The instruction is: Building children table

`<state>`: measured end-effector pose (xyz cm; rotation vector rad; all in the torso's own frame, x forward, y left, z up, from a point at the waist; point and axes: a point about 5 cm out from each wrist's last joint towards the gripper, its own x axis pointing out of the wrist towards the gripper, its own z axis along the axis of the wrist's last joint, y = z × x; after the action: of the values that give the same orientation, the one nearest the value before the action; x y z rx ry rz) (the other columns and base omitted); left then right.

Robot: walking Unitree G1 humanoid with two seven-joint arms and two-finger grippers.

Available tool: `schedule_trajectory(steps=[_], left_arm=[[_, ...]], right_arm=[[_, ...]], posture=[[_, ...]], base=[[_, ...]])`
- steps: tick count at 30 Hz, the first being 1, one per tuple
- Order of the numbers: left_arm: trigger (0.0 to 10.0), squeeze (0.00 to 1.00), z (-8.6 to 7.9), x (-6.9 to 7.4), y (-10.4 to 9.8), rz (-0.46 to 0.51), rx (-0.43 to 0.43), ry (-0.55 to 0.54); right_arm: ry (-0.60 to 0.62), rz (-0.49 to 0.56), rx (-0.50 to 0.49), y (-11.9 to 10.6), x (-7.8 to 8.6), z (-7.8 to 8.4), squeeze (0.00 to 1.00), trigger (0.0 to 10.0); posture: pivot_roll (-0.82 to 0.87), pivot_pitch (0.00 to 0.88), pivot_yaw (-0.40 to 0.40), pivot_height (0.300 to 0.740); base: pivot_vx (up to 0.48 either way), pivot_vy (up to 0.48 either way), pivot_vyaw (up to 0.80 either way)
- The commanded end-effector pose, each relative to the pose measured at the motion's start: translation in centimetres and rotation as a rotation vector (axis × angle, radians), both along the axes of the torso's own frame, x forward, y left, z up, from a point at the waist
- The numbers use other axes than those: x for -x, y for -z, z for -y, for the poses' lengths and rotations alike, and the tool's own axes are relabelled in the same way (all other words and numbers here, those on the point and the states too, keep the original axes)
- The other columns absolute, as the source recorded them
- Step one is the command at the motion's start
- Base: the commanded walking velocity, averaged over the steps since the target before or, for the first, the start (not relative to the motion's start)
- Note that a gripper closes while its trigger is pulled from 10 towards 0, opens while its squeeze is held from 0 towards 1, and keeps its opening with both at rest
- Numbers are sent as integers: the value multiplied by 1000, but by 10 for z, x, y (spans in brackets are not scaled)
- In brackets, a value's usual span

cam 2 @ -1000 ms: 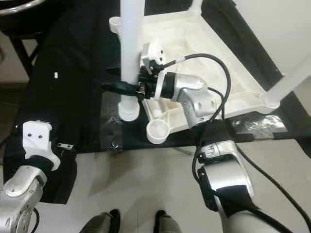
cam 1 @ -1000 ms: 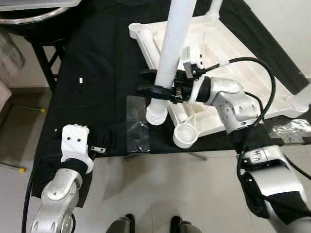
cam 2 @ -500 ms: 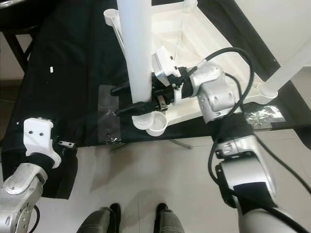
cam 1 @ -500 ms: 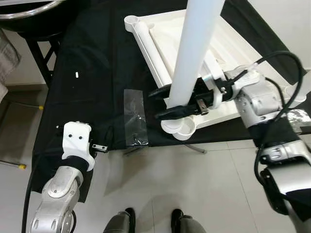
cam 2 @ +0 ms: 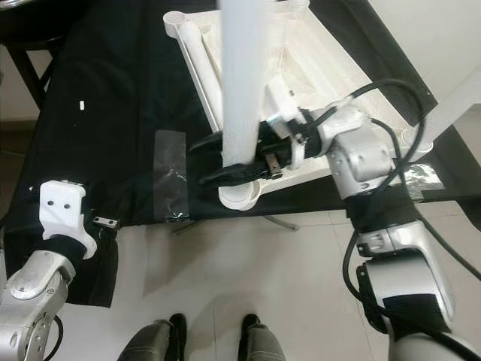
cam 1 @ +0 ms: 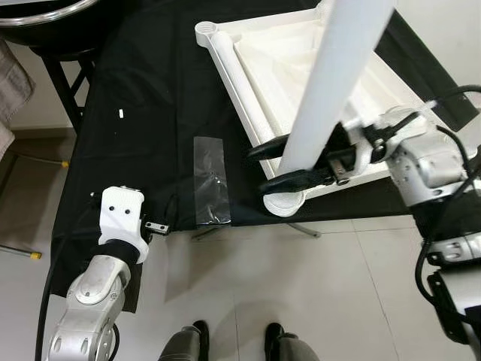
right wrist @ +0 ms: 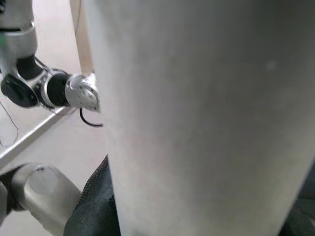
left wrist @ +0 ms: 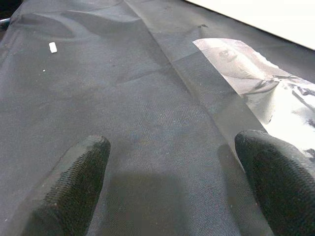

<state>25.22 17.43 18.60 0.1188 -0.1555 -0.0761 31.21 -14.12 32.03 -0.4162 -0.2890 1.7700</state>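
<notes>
A white children's table top [cam 1: 259,68] lies upside down on the black-covered table. My right gripper [cam 1: 256,171] is shut on a thick white table leg [cam 1: 334,83], one black finger on each side of its lower end. The leg stands nearly upright, leaning slightly right. Its bottom hangs just above the round corner socket [cam 1: 285,201] at the top's near corner. In the right wrist view the leg [right wrist: 206,113] sits close up. My left gripper [left wrist: 172,187] is open, low over the black cloth [left wrist: 123,98] at the table's near left edge.
A clear plastic bag [cam 1: 210,180] lies flat on the cloth left of the socket. A small white piece [cam 1: 121,113] sits farther left. Another fitted leg [cam 2: 451,98] stands up at the right, with crumpled plastic [cam 2: 417,177] near it. A metal rim [cam 1: 37,15] is at the far left.
My right gripper has carried the leg rightward, from the cloth beside the table top to just above the near corner socket. The camera shifted too. My left arm has stayed put.
</notes>
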Motion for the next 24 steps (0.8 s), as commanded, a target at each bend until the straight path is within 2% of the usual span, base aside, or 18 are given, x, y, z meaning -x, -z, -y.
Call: schedule_trajectory(steps=[1, 7, 9, 13, 22, 24], left_arm=[[10000, 0, 0, 1, 6, -26, -10, 3], [10000, 0, 0, 1, 6, -29, -11, 9], [10000, 0, 0, 1, 5, -29, -11, 12], [10000, 0, 0, 1, 4, -28, -11, 15], [10000, 0, 1, 3, 6, -32, -10, 17], [10000, 0, 2, 4, 6, -33, -10, 19]], right_arm=[[-16, -5, -10, 1, 6, 6, 0, 10000], [20, -20, 20, 9, 5, 16, 0, 10000], [58, -5, 62, 12, 0, 19, 0, 10000], [78, 12, 79, 12, -4, 20, 0, 10000], [97, 44, 59, 2, -11, 17, 0, 10000], [70, 31, 37, 3, -11, 11, 0, 10000]], posture=[[141, 340, -13, 740], [141, 338, -4, 740], [143, 338, 0, 740], [142, 339, 3, 740], [137, 332, 2, 740], [141, 332, 3, 740]], base=[[0, 0, 0], [0, 0, 0], [0, 0, 0], [0, 0, 0], [0, 0, 0], [0, 0, 0]])
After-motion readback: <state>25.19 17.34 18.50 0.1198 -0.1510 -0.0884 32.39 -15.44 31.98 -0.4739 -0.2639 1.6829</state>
